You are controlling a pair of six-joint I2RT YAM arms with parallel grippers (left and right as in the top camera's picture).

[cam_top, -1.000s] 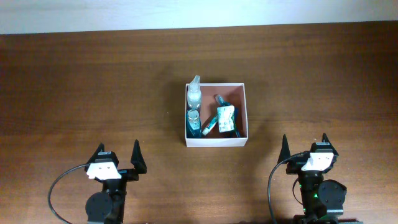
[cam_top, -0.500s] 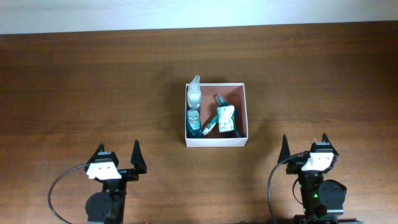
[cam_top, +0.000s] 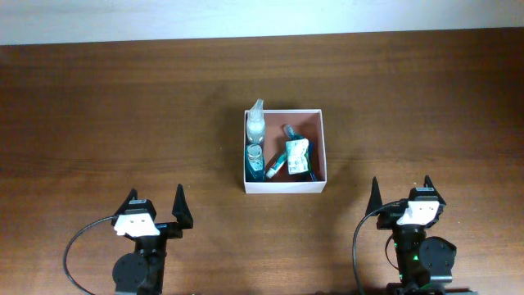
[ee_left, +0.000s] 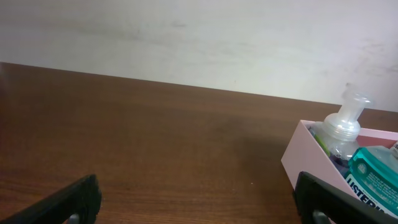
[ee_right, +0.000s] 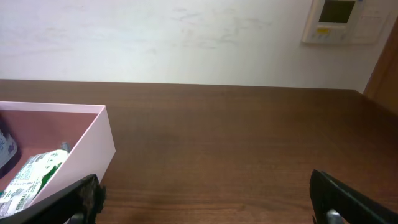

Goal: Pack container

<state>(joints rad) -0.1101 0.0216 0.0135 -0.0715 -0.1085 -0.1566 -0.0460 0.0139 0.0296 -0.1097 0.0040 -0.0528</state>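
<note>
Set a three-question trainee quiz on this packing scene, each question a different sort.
1. True or false: the left pincer and the right pincer both stand open and empty.
2. The clear plastic pump bottle is: A) on the wooden table; B) in the shallow white-walled square container; C) between pincer fingers.
3. Fill in: the teal plastic bottle lies in the container's ___ half, by the robot's sides.
Key: 1 true; 2 B; 3 left.

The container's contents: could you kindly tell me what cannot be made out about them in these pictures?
- Overhead: labels on the teal bottle and green-and-white packet in the container are too small to read.
- Left wrist: the right edge cuts off the container; the clear pump bottle hides whatever lies behind it.
- Right wrist: the left edge cuts off most of the container.
</note>
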